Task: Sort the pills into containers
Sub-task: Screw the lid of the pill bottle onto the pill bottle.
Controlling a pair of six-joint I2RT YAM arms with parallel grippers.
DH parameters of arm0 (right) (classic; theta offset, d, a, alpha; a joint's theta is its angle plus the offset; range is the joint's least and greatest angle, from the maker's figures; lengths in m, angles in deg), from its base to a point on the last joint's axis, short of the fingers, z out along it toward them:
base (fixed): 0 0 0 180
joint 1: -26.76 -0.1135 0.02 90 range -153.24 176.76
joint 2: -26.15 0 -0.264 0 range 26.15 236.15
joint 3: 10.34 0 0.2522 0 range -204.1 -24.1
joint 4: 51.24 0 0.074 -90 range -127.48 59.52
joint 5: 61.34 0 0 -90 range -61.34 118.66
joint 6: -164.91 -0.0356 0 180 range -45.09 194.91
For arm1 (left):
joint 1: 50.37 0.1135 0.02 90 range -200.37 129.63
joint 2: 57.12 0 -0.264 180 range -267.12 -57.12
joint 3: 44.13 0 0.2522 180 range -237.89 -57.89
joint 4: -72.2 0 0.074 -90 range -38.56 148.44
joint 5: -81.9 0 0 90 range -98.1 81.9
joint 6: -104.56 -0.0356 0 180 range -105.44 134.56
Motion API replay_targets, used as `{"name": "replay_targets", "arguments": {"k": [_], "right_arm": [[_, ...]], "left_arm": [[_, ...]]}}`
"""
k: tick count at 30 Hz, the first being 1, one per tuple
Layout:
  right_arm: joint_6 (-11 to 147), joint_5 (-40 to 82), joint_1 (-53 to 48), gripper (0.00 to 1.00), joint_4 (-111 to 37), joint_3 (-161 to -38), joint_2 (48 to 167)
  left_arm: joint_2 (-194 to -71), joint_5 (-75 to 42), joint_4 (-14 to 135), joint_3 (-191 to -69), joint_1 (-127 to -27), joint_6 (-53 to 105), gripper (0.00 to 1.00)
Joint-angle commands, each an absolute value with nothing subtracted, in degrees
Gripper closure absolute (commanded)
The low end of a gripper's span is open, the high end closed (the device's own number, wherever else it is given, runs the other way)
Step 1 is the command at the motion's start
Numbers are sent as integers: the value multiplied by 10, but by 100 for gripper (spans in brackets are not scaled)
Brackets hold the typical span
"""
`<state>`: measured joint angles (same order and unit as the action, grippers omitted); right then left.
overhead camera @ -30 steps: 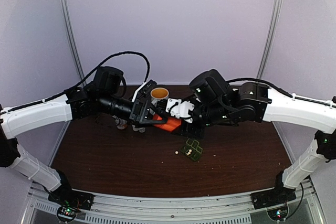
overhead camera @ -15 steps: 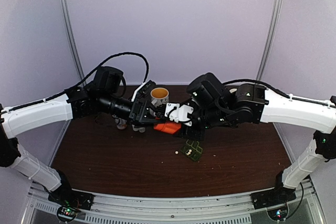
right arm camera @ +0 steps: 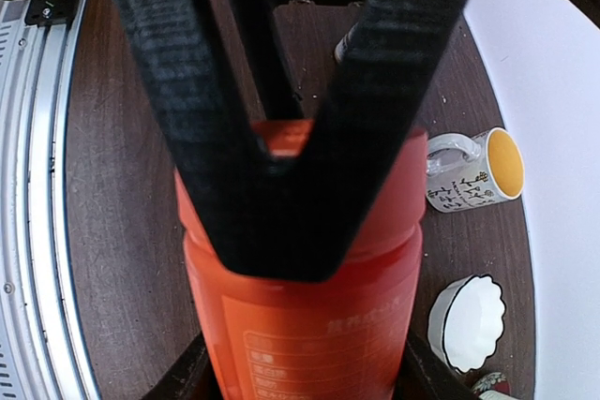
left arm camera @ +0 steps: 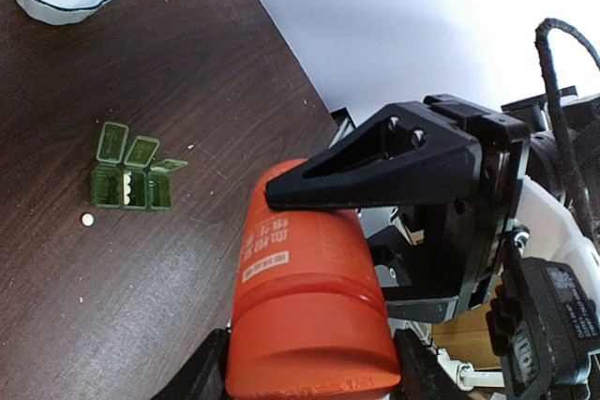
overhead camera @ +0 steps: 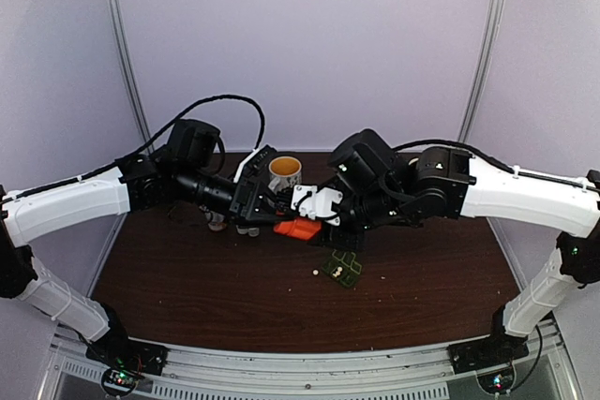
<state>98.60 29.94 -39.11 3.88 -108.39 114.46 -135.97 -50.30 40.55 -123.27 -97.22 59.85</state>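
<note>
My left fingers [left arm camera: 204, 377] and right fingers [right arm camera: 183, 379] both gripped the orange bottle [left arm camera: 314, 297]. A jerky twist could spill everything across the desk [left arm camera: 187, 72].

The orange plastic bottle [left arm camera: 314, 316] is smooth and faintly glossy, with a printed label. The dark brown wood-grain tabletop [left arm camera: 169, 72] looks matt. The green plastic pill box [left arm camera: 131, 185] is translucent. The white scalloped ceramic bowl [left arm camera: 66, 11] is glazed and shiny.

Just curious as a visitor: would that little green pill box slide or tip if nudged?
The pill box looks flat and thin-walled, so probably light; it would likely slide on the smooth table rather than tip. Its raised lids might flip shut if pushed.
</note>
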Motion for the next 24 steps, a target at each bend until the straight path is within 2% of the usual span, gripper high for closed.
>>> {"name": "replay_targets", "arguments": {"k": [1,9,18,19,22,24], "right_arm": [[966,232,-385,100,49,-1105,1147],[936,72,-343,100,43,-1115,1139],[932,-12,-325,100,44,-1117,1141],[932,-6,-325,100,44,-1117,1141],[936,30,-326,100,43,-1116,1141],[938,49,-327,100,37,-1109,1138]], "left_arm": [[-1349,-477,377,-1252,-974,518,63],[-1337,-460,372,-1248,-995,424,73],[-1313,-420,372,-1231,-1011,347,73],[-1311,-414,371,-1231,-1011,346,69],[-1322,-410,342,-1254,-1010,358,34],[-1336,-420,330,-1273,-1008,381,19]]}}
